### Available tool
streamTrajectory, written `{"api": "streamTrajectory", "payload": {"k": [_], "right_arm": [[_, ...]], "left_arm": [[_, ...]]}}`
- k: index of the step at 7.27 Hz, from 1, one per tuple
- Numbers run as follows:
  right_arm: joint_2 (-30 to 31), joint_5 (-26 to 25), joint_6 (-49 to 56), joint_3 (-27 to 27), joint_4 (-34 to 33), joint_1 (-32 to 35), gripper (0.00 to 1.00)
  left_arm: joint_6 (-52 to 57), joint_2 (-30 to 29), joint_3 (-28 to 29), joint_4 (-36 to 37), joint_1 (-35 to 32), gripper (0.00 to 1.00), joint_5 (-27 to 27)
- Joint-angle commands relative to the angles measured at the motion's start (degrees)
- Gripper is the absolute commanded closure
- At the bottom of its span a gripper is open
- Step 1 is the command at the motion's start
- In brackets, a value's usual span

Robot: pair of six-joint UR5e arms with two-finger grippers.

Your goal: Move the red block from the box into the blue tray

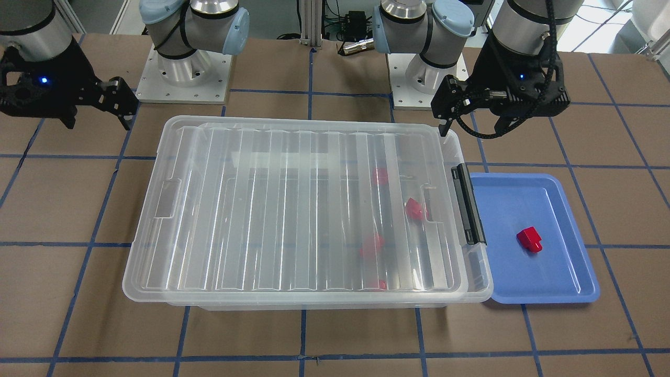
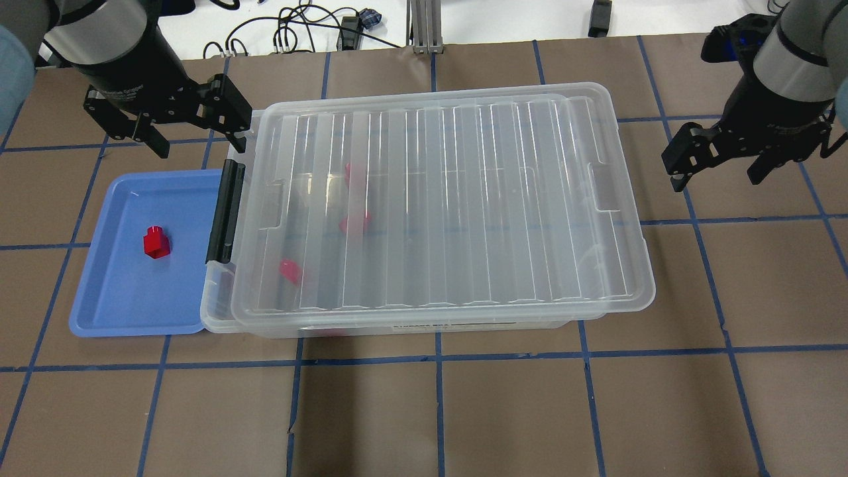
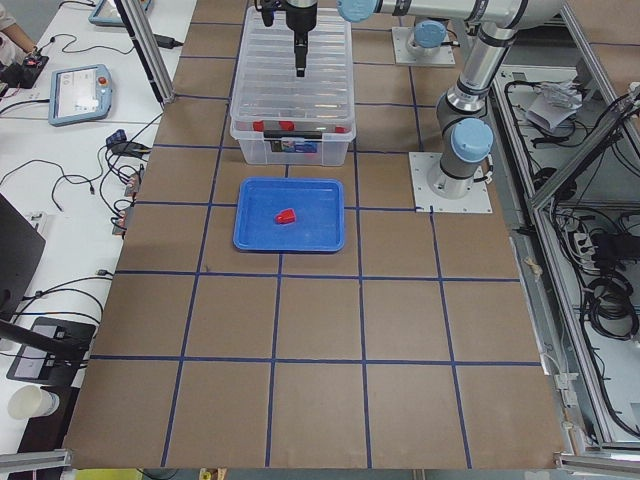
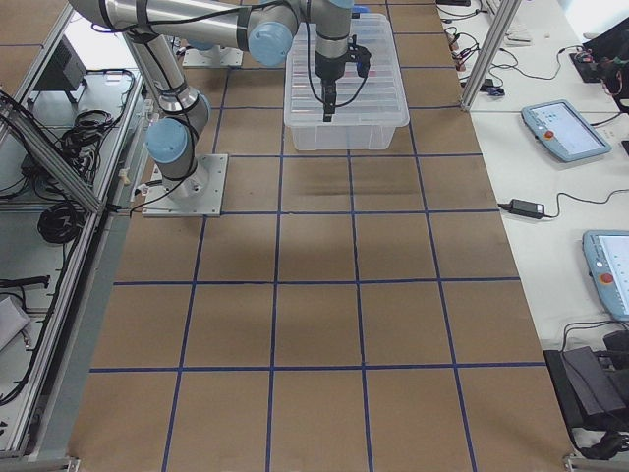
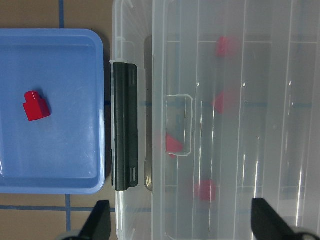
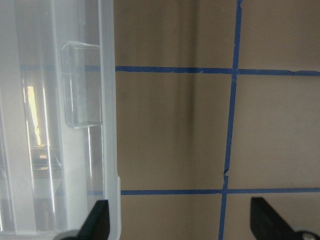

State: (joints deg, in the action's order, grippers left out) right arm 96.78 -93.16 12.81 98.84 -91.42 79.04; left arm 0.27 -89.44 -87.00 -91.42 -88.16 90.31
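Observation:
One red block (image 1: pixel 529 239) lies in the blue tray (image 1: pixel 523 283), also seen from overhead (image 2: pixel 156 242) and in the left wrist view (image 5: pixel 36 105). Several more red blocks (image 1: pixel 416 208) show blurred through the ribbed lid of the clear box (image 1: pixel 288 209), which lies on the box. The black latch (image 1: pixel 468 204) is at the end next to the tray. My left gripper (image 2: pixel 197 136) is open and empty, above the box's latch end at the far corner. My right gripper (image 2: pixel 717 172) is open and empty, beside the box's other end.
The tray (image 2: pixel 119 311) lies just short of the box (image 2: pixel 437 199) at the latch end. Brown table with blue tape lines all around. Arm bases (image 1: pixel 183 78) stand behind the box. Cables (image 2: pixel 311 33) lie past the table's far edge.

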Motion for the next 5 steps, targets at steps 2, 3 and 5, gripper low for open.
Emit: {"api": "streamTrajectory", "payload": {"k": [2,3,5], "right_arm": [[1.3,1.23,-9.84,-1.1,2.21,7.58,0.0],[1.48,1.32,-10.69,-0.84,2.56,8.66,0.0],[1.22,1.14,-10.61,-1.27,2.39,8.15,0.0]], "left_arm": [[-0.1,-0.12,1.47,-0.51,0.44,0.0,0.22],[-0.1,-1.17,2.35,-0.52,0.7,0.0,0.22],[-0.45,-3.02,5.08,-2.89,0.53,0.0,0.13]]}}
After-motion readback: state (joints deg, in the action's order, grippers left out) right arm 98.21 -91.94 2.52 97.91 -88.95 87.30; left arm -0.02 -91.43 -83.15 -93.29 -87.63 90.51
